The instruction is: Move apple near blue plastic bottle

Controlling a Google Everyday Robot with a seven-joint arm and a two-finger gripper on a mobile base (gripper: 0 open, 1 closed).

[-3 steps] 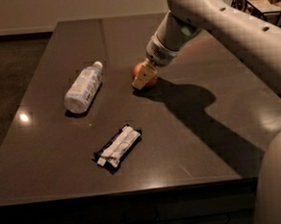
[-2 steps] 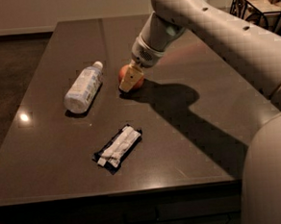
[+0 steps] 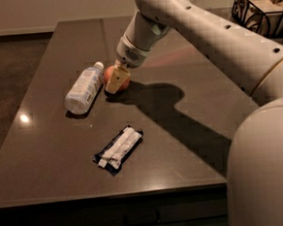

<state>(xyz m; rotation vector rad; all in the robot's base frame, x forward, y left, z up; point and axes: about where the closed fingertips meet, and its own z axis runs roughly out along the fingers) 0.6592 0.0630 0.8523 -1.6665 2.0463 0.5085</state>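
Note:
The apple [image 3: 113,76] is small and red-orange and sits on the dark table [image 3: 192,145], just right of the blue plastic bottle [image 3: 84,89]. The bottle lies on its side, white cap pointing to the far right, close to the apple. My gripper [image 3: 117,81] comes down from the upper right and is shut on the apple, its pale fingers [image 3: 118,80] covering the apple's front and right side. The apple rests at or just above the table surface beside the bottle's cap end.
A flat dark-blue and white snack packet [image 3: 118,148] lies nearer the table's front edge. A wire basket [image 3: 260,10] stands at the far right beyond the table. My arm's shadow falls across the table's right half.
My gripper has carried the apple leftward across the table, from well right of the bottle to right beside its cap end. The bottle and packet have not moved.

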